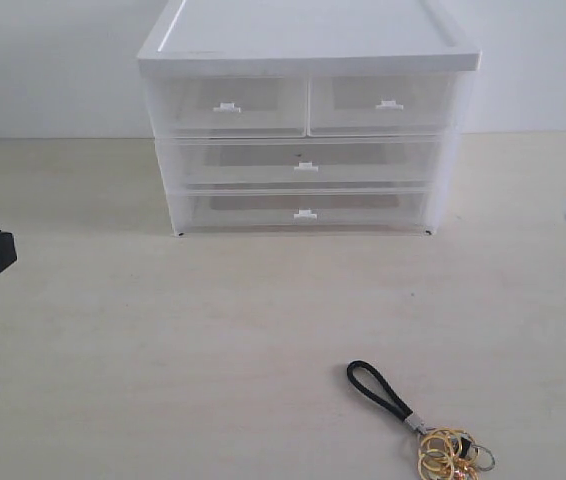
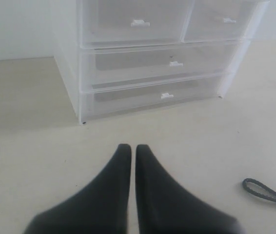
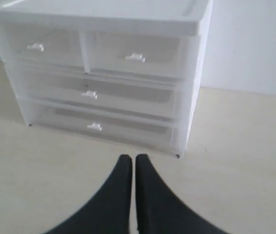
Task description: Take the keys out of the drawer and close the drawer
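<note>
Because the keys (image 1: 418, 422) lie on the table (image 1: 163, 330) well in front of the cabinet (image 1: 308, 40), and the drawer (image 1: 306, 162) sits flush in the cabinet's middle tier, we judge both steps done. Our left gripper (image 2: 133, 151) and right gripper (image 3: 133, 161) are clenched on nothing, facing the cabinet from either side, the left one still and the right one moving. We see the key rings partly cropped, both grippers cut off in the exterior view, and the drawer's contents blurred by its translucent front.
</note>
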{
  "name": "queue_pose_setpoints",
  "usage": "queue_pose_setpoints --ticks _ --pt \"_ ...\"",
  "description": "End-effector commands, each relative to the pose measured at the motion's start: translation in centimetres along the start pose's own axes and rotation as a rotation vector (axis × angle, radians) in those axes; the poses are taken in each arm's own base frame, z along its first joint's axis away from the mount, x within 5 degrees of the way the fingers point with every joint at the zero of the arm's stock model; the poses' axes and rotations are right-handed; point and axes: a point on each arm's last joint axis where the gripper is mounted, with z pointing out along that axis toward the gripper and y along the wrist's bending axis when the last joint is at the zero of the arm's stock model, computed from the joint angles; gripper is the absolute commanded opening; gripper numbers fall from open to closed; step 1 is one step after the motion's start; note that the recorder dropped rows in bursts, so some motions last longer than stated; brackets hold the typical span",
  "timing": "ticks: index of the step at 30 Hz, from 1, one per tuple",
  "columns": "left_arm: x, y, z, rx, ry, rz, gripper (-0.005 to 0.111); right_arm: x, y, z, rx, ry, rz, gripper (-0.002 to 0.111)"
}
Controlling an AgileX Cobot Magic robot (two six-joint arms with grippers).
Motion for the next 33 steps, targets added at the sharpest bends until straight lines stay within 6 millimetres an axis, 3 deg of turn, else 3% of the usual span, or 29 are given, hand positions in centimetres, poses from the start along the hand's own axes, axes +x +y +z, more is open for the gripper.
queue_pose_setpoints --ticks 1,5,15,20,33 --pt "0.2 0.0 0.0 0.001 0.003 -0.019 0.004 -0.7 -1.0 -1.8 0.044 -0.082 -0.047 0.0" --pt "0.2 0.0 0.0 0.001 0.003 -0.019 0.004 -0.5 -1.5 -3.2 0.093 -0.137 -0.059 0.0" --pt "0.2 0.0 0.0 0.003 0.0 -0.019 0.004 4.8 -1.9 -5.4 0.182 -0.206 -0.026 0.0" --pt "0.2 0.0 0.0 0.003 0.0 -0.019 0.004 5.0 -1.6 -5.9 0.147 -0.255 0.059 0.0" --pt "0.2 0.0 0.0 0.001 0.002 -0.019 0.004 4.9 -1.2 -5.9 0.116 -0.252 -0.021 0.0"
